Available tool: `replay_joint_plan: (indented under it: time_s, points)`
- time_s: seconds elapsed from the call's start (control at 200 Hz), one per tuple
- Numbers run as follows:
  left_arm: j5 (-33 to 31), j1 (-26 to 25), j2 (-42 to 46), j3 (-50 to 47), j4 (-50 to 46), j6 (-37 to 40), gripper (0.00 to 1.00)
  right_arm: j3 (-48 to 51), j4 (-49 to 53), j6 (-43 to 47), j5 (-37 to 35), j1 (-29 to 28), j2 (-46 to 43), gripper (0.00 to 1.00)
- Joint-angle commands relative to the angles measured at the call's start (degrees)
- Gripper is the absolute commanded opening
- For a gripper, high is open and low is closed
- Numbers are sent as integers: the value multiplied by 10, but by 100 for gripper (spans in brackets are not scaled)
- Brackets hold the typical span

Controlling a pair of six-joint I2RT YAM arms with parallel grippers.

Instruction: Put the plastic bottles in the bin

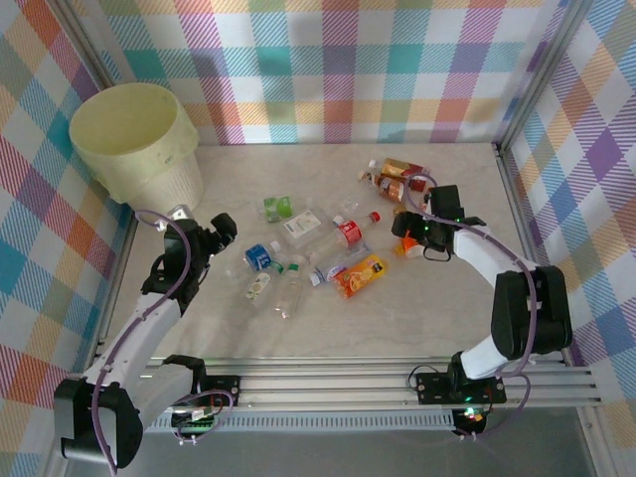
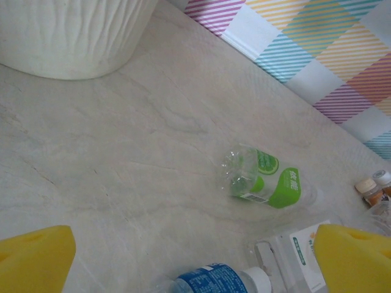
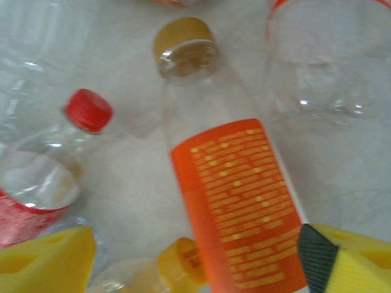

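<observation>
bin (image 1: 149, 169) upright at far-left corner of surface (image 1: 397, 318), pale yellow interior showing. plastic bottles (image 1: 350, 235) lie loose on the surface, centre to far right. left fingers (image 2: 33, 259) spread wide, gripping nothing. right fingers (image 3: 43, 262) apart, straddling orange-label bottle (image 3: 238, 201), unclamped.

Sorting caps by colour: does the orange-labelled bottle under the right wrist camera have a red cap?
No, the cap on the orange-labelled bottle is mustard yellow.

You have a pale, marble-patterned counter (image 1: 397, 323). Colourful plaid fabric walls (image 1: 348, 60) stand around its far and side edges, and silver metal rails (image 1: 338, 383) run along its near edge.
</observation>
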State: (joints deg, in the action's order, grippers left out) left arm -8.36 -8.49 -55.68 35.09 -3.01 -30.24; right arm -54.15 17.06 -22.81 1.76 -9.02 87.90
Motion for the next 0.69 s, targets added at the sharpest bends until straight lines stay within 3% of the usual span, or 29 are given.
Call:
replay_joint_plan:
  time_s: [0.0,0.34,0.565,0.69]
  points:
    - [11,-1,-1,1,0,-4,100,-28,23,31,-28,2,26,81]
    - [32,-1,-11,1,6,-1,100,-73,50,87,10,-3,104,71]
    - [47,-1,-32,8,8,1,100,-117,82,91,21,-12,152,77]
    - [58,-1,-42,10,13,0,100,-130,101,78,14,-17,173,74]
